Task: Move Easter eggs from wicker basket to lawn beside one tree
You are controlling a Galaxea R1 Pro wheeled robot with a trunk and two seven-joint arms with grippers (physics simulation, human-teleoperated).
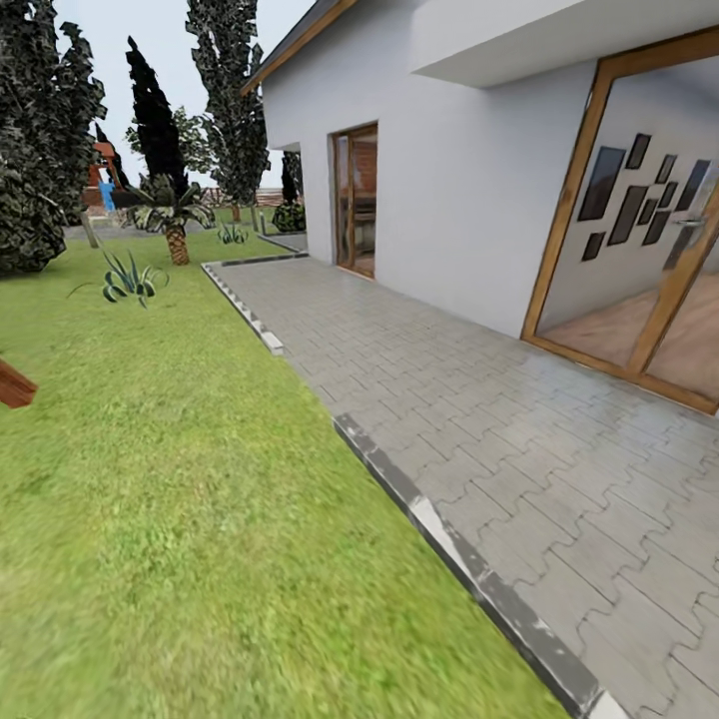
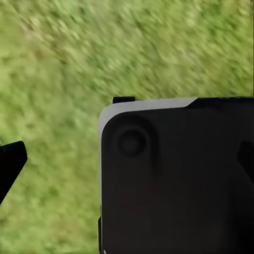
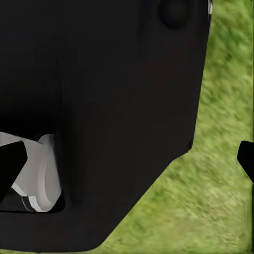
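Observation:
The Easter eggs and the wicker basket are out of view. The lawn spreads over the left half of the head view. A tree with dark, pale-speckled leaves stands at the far left of the garden, and another rises near the house corner. My left gripper is open over grass, one black fingertip at each side of its wrist view, with the robot's black body behind. My right gripper is open too, nothing between its fingertips.
A grey paved patio with a stone kerb runs along the white house on the right. A small palm and a spiky plant stand far off on the grass. A brown wooden end pokes in at the left edge.

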